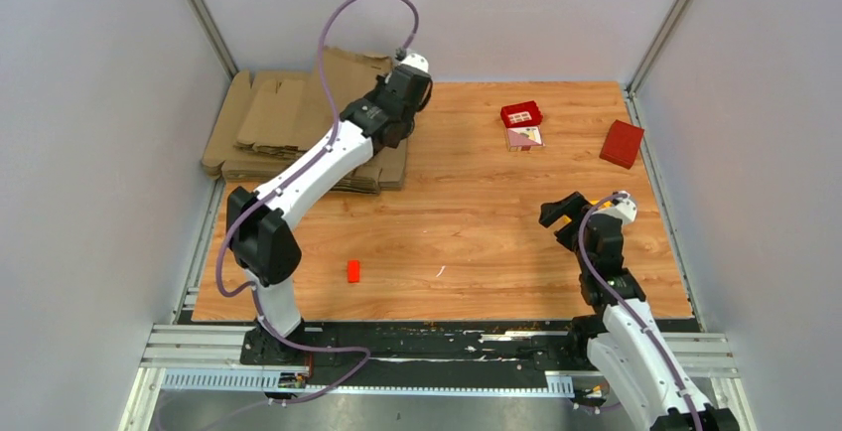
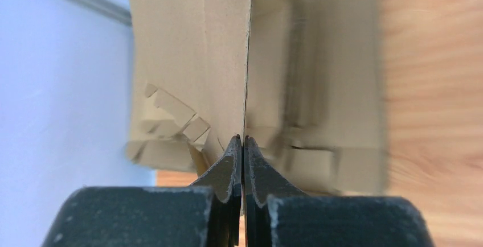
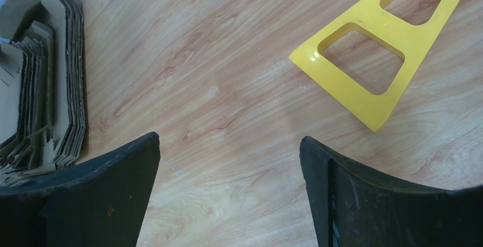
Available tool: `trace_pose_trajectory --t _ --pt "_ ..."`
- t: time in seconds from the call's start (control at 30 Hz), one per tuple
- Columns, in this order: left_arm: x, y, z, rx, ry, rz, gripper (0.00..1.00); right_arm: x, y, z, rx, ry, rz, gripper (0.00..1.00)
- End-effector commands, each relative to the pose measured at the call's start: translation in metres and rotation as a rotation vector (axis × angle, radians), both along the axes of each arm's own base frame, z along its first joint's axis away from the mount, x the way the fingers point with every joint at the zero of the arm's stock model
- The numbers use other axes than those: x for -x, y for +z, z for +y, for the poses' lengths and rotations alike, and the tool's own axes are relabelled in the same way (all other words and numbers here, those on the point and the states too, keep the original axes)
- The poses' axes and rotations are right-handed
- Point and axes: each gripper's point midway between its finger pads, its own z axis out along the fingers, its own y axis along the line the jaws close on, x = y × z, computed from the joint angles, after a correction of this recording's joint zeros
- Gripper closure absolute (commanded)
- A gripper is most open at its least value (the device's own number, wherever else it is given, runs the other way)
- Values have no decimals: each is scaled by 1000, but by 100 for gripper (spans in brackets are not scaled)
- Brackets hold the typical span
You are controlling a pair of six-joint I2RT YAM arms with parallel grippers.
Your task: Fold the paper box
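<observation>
Blank pinched at far-left pile, right jaws wide

Paper box (image 2: 193, 48) is seen as a flat brown die-cut blank, held edge-on at the far-left of the table (image 1: 467, 222), over the pile of flat blanks (image 1: 288, 113). It is gripped by the left gripper (image 2: 244, 139). In the left wrist view the two fingers are pressed together on the sheet's thin edge, which runs straight up from the tips. Flap cut-outs are visible on the blank's lit face. The cardboard behind it is blurred, so it cannot be told whether the blank is touching the pile.

The right gripper (image 3: 229, 139) is held over bare wood on the right side, well apart from the blank, w/ its fingers spread wide and nothing between them. A yellow frame (image 3: 342, 85) w/ trapezoid cut-outs is seen beyond them in the right wrist view — what it belongs to cannot be told.

Other items are laid on the wood: a red box (image 1: 622, 143) near the far-right edge, a small red tray (image 1: 521, 113) touching a patterned piece at far centre, and a tiny red block (image 1: 352, 270) near the left arm's base.
</observation>
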Motion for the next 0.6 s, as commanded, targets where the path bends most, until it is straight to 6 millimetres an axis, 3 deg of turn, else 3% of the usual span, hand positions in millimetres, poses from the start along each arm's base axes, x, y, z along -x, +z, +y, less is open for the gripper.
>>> trace_pose_trajectory --t 0.0,0.1,0.27,0.4,0.47,0.53,0.57 --pt "43 -14 -64 270 -202 105 99 -4 23 2 -2 13 -74 8" --pt "84 -40 -119 464 -393 218 96 -3 27 3 -4 24 -91 8" --pt "157 -93 -168 692 -565 417 95 -2 28 7 -7 44 -95 7" --pt "194 -110 -198 922 -652 519 92 -5 31 23 -4 149 -113 7" --pt "206 -112 -212 1031 -694 551 79 -5 35 39 -4 253 -133 7" --pt "217 -105 -228 1144 -762 578 55 -6 38 52 -2 340 -152 7" --pt "223 -100 -236 1193 -809 596 47 -6 37 57 -5 371 -155 7"
